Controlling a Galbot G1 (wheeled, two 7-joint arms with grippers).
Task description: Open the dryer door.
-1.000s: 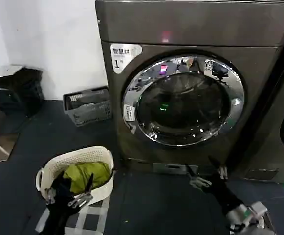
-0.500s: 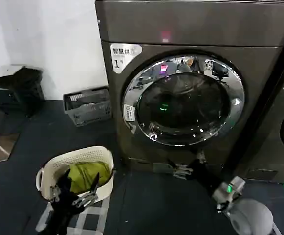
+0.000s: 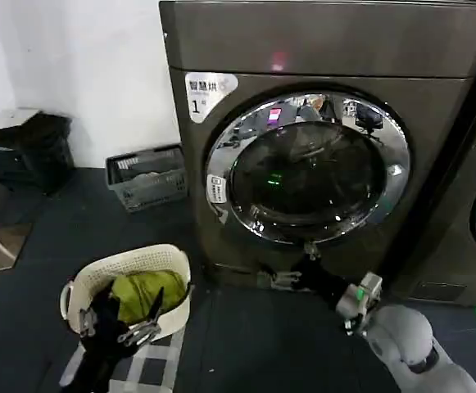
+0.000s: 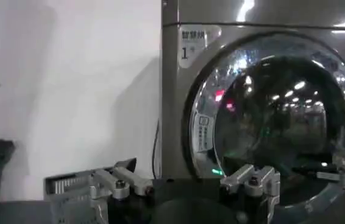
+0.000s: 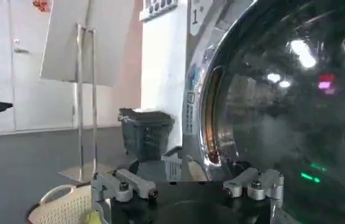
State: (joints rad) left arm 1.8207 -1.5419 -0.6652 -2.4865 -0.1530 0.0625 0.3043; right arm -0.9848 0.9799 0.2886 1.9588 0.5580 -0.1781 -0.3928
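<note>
The dryer door (image 3: 307,168) sits shut in the front of the dryer (image 3: 319,139), a big chrome ring around dark glass, and the right gripper (image 3: 291,274) is the one close to it: low, just under the bottom of the ring, with the door above it and a little to the robot's right. What looks like the door's handle recess is the dark slot in the ring's left edge (image 3: 216,189), up and to the left of the gripper, so my guess is the coming move has to climb and shift left along the ring. The right arm reaches forward from the lower right, forearm slanting up and left toward the machine, wrist near the base panel. Its fingers (image 5: 255,182) stand spread wide, holding nothing. The left gripper (image 3: 115,327) hangs far to the left, low over a white laundry basket (image 3: 86,282) with green cloth (image 3: 143,291) in it, well apart from the door, its fingers also spread and empty.
</note>
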